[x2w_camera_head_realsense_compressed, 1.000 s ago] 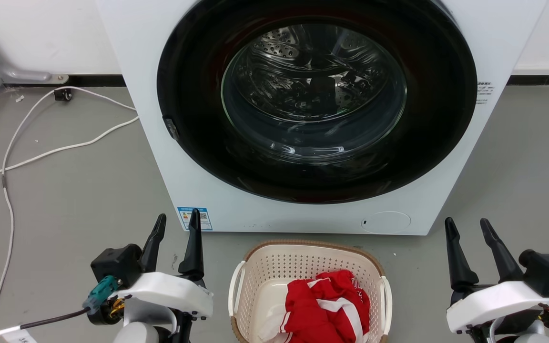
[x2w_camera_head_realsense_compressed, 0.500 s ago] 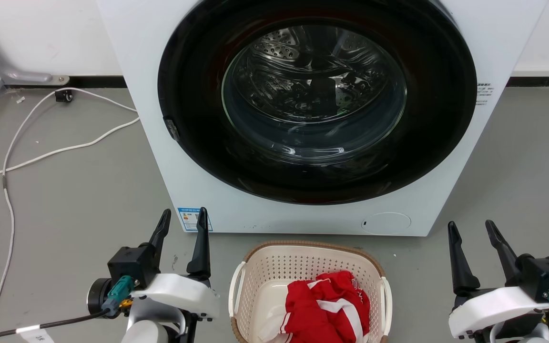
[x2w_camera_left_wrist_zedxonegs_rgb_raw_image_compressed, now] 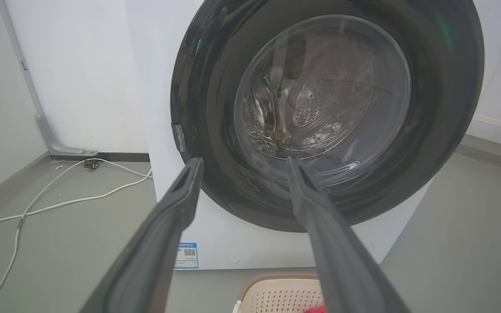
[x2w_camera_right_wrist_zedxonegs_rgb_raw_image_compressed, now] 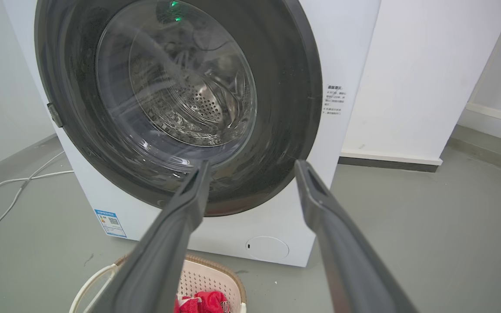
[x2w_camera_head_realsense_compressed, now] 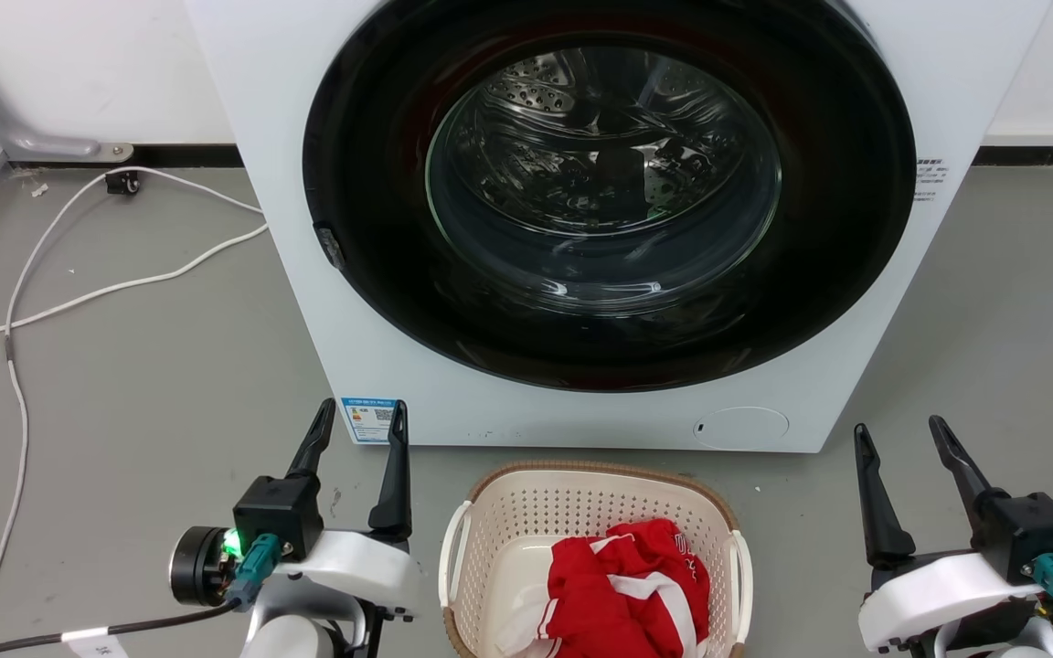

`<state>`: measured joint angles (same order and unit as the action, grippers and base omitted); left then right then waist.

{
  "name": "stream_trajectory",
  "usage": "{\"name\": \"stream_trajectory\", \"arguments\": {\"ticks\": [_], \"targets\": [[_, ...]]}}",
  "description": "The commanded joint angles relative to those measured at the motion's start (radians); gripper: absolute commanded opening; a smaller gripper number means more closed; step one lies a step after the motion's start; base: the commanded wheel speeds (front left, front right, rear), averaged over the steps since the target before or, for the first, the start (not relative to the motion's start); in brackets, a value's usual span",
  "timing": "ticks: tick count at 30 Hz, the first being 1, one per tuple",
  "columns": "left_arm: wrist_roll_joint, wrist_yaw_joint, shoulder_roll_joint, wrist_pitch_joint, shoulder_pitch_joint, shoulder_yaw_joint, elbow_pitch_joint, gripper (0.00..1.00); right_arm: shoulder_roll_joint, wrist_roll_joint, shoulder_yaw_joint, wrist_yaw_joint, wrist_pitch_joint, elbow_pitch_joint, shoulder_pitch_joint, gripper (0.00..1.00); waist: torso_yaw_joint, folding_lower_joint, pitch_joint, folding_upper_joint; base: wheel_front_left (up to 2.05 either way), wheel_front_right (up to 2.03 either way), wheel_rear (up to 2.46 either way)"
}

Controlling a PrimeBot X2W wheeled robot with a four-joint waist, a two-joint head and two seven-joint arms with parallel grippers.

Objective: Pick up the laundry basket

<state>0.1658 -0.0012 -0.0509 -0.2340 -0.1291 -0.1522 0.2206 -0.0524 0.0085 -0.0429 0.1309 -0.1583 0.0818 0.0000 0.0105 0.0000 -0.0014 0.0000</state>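
fingers [x2w_camera_head_realsense_compressed: 393,466] of the left gripper [x2w_camera_head_realsense_compressed: 363,407] and right gripper [x2w_camera_head_realsense_compressed: 897,428] stand parted and empty, either side of the laundry basket [x2w_camera_head_realsense_compressed: 526,512] on the floor [x2w_camera_head_realsense_compressed: 124,384] before the washing machine [x2w_camera_head_realsense_compressed: 289,228]. over the last second the left gripper has only turned slightly in place; neither touches the basket yet, so the grasp is still ahead.

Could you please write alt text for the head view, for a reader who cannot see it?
A cream laundry basket holding red-and-white clothing sits on the floor before a front-loading washing machine. The left hand and right hand, both open, flank it.
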Motion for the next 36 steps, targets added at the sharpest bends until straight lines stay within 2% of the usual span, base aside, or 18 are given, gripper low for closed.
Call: {"name": "stream_trajectory", "arguments": {"ticks": [1,15,36], "targets": [[-0.016,0.002,-0.001,-0.008,-0.015,-0.001,0.0,1.0,0.003,-0.015,0.0,0.0,-0.006,-0.007,0.003,1.0,0.0,0.0,0.0,0.0,0.0,0.0,0.0],[-0.087,0.015,0.0,-0.033,-0.019,-0.009,0.02,1.0,0.004,-0.091,0.001,0.0,-0.037,-0.007,0.016,1.0,0.004,0.0,0.0,0.0,0.0,0.0,0.0],[-0.053,0.019,0.001,-0.033,-0.023,-0.007,0.039,1.0,0.004,-0.036,-0.015,0.0,-0.048,0.019,0.004,1.0,0.007,0.0,0.001,0.0,0.0,0.0,0.0]]}}
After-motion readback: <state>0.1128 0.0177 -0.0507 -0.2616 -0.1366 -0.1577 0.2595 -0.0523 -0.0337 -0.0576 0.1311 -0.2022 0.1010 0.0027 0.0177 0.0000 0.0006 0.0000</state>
